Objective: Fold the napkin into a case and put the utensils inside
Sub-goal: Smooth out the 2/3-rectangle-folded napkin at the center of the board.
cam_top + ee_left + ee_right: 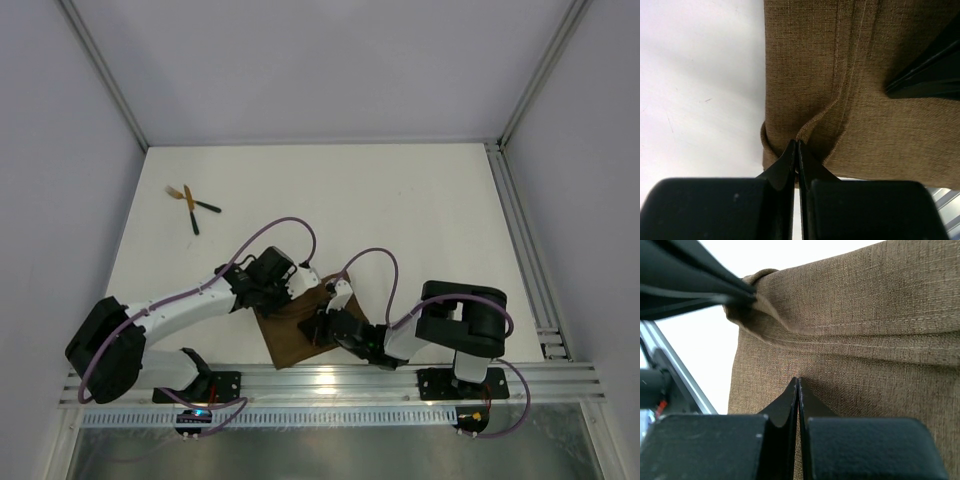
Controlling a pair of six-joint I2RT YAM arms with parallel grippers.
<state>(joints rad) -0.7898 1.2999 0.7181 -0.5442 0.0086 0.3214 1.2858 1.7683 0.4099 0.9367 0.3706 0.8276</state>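
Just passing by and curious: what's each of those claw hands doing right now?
Left gripper: closed, pinching a fold of the napkin.
Right gripper: closed, tips against the napkin; whether it grips cannot be told.

- The napkin (288, 335) is seen as plain brown weave, unpatterned.
- The utensils (192, 205), near the counter's far left corner, are coloured gold at the heads and black along the handles.
- The counter (400, 200) is finished white.
- The left pincer (798, 145) and right pincer (798, 381) are coloured black.
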